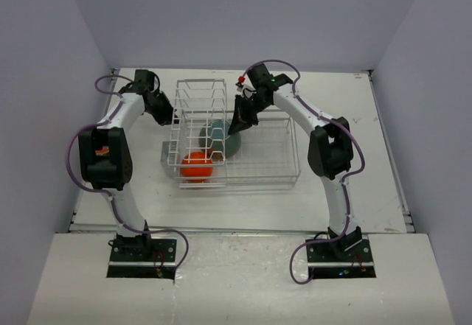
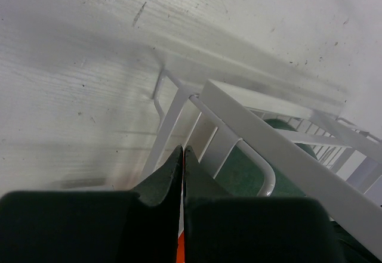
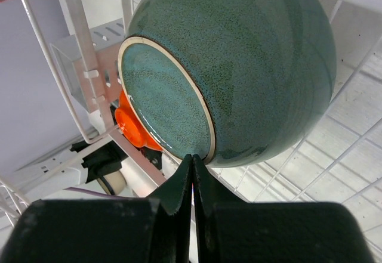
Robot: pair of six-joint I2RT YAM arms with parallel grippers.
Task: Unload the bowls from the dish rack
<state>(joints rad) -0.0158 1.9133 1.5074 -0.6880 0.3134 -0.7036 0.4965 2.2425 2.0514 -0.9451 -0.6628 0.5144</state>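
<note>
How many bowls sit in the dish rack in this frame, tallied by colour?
Orange bowl: 1
Dark teal bowl: 1
Total: 2 visible in the dish rack; whether more are hidden behind these cannot be told.

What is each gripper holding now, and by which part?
Nothing, it seems. The right gripper is shut, its tips at the foot ring of the teal bowl; the left gripper is shut beside the dish rack.

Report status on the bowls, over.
Left gripper shut, beside rack. Right gripper shut, tips at foot of teal bowl. Orange bowl also racked. Wires hem both bowls.
</note>
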